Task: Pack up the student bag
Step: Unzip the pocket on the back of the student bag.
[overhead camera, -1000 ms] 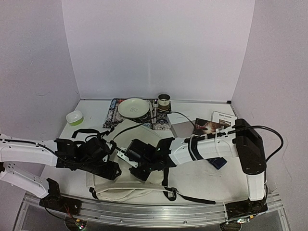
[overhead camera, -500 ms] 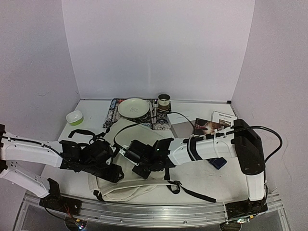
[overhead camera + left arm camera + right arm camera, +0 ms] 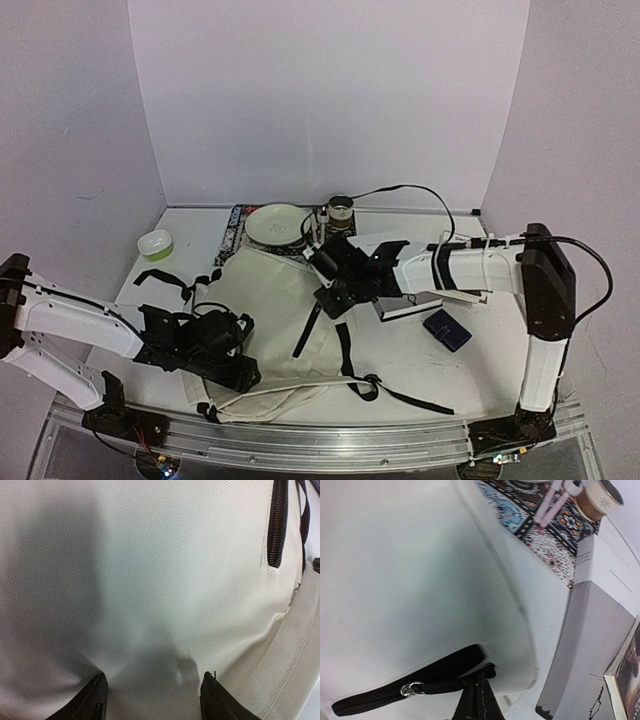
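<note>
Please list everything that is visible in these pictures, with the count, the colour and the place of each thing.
bag: one, cream, centre-left
mat: one, patterned, back
plate: one, white, on mat
cup: one, brown, back, right of plate
bowl: one, green, left
box: one, grey, right of bag
book: one, dark cover, beside box
pouch: one, navy, right
left fingers: two, black, apart on bag
right fingers: two, black, shut on bag

No legible text, labels, brands or numbers anywhere
</note>
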Controlling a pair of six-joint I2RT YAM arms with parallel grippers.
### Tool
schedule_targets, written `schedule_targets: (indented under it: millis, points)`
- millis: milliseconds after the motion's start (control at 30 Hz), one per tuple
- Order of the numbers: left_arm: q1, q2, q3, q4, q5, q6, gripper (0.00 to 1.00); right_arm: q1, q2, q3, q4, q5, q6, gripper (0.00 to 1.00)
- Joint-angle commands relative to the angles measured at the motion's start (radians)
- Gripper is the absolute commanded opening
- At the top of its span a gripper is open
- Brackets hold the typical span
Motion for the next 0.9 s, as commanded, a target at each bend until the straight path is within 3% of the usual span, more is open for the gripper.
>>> schedule_targets:
  millis: [0,233,400,467,567,667,867]
  points:
    - [-0.022,0.024,-0.063,-0.107,0.053,-0.062,0.64,-0.090,-0.050,-0.027,0.021,-0.016,0.049,0.00]
    - [-0.028,-0.041,-0.099,-0.107,0.047,-0.092,0.63,-0.186,-0.045,-0.012,0.060,-0.114,0.063,0.00]
    - [-0.030,-0.085,-0.058,-0.107,0.020,-0.067,0.64,-0.186,-0.070,-0.040,0.075,-0.355,0.096,0.00]
    - [-0.030,-0.092,-0.028,-0.107,0.009,-0.048,0.66,-0.186,-0.104,-0.087,0.093,-0.409,0.122,0.10]
    - [-0.030,-0.105,0.015,-0.108,-0.013,-0.023,0.71,-0.186,-0.171,-0.183,0.142,-0.430,0.154,0.41]
    - [-0.030,-0.121,0.066,-0.108,-0.039,0.004,0.74,-0.186,-0.232,-0.266,0.175,-0.444,0.191,0.62]
    - [-0.030,-0.094,0.185,-0.110,-0.127,0.081,0.83,-0.185,-0.284,-0.389,0.277,-0.478,0.314,0.84]
